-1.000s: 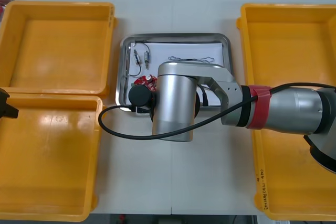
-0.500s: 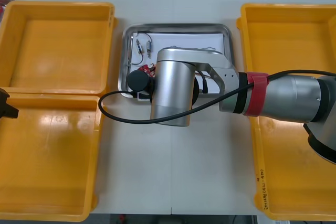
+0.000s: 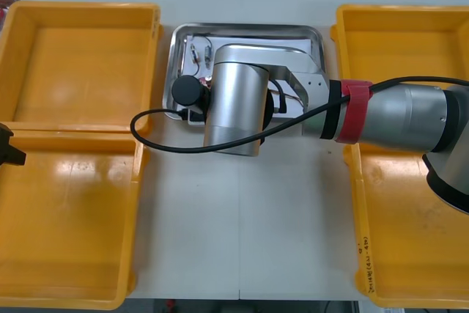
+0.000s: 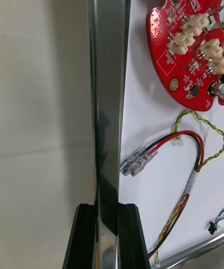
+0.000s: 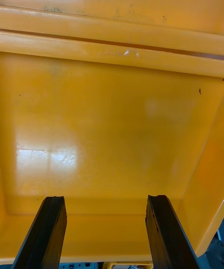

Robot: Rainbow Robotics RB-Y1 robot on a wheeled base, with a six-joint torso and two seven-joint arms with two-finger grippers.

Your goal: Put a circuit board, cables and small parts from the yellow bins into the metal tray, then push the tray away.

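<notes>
Our right jaws clamp the shiny metal tray's (image 4: 106, 110) rim, which runs lengthwise between them; left jaws stand apart, well left of that tray.

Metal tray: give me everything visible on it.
The tray is shiny metal with rounded corners, a raised rim and a white inside. It lies flat between the bins, partly under the right arm. The right claw is shut on its rim. Inside: a red board, a red-yellow cable, small metal parts.
</notes>
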